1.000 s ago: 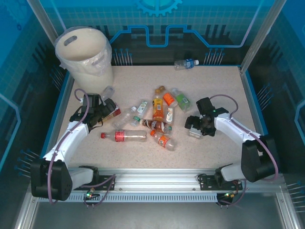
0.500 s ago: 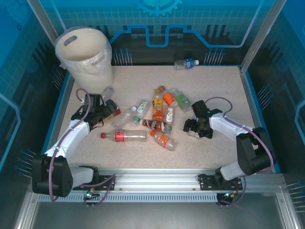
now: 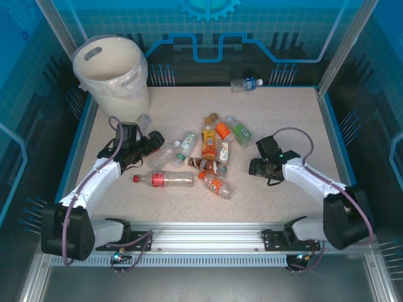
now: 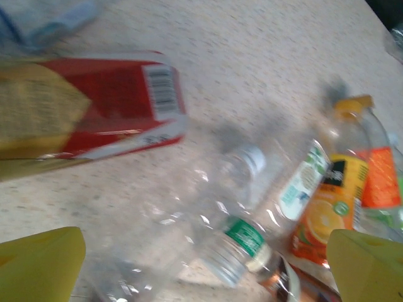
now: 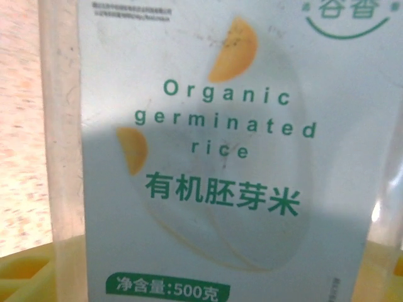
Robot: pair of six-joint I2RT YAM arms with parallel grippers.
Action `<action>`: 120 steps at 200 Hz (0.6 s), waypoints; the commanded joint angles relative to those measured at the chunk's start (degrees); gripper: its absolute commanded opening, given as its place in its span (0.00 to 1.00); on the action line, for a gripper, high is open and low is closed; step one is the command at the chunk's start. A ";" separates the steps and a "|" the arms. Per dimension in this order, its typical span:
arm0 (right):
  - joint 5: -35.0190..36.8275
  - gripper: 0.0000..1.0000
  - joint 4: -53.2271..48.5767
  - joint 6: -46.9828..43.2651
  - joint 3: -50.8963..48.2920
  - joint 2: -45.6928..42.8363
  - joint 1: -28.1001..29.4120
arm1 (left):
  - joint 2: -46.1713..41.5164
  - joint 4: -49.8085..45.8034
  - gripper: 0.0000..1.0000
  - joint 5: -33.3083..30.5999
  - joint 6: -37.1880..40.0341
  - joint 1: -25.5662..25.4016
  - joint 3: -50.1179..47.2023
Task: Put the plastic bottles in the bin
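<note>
- Red-labelled long bottle (image 3: 165,179) lies flat on the worktop (image 3: 283,113), nearest the bases and clear of the pile. An easy later pick.
- Right gripper (image 3: 258,167) is low, just right of the pile. An "Organic germinated rice" bottle (image 5: 214,145) is hard up against its wrist camera. The jaws are clenched on it. It's a bottle, so I'd put it in the bin.
- Left gripper (image 4: 201,267): jaws released wide, well above the worktop, with a green-labelled clear bottle (image 4: 242,234) in view. A crumpled white-capped bottle (image 4: 252,160) overlaps it.
- To grasp well, drop straight and clamp across the body, not the neck. The thin wall will likely squash, so close firmly.
- Keep the fingers off the red-labelled pack (image 4: 119,107) just beyond.
- Orange juice bottle (image 4: 327,207) and the rest of the pile sit mid-worktop.
- Bin (image 3: 119,94) stands in the far-left corner. Lift above the rim before releasing.
</note>
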 commanded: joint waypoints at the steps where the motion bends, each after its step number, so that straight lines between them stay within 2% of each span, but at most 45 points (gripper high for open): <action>1: 2.13 0.64 2.68 -5.93 -0.30 -5.54 2.51 | 0.06 3.13 0.99 5.56 0.51 -2.89 3.21; 23: 1.09 0.61 3.60 -9.12 0.92 -8.93 4.40 | 0.07 4.15 0.99 9.34 1.99 -6.36 4.90; 73: -8.96 0.58 10.97 -16.45 3.46 -12.16 10.80 | 0.72 13.18 0.99 21.04 1.21 -14.53 6.12; 120: -15.13 0.58 19.06 -19.00 4.97 -10.25 16.69 | 3.41 18.55 0.99 21.66 -0.95 -20.42 7.19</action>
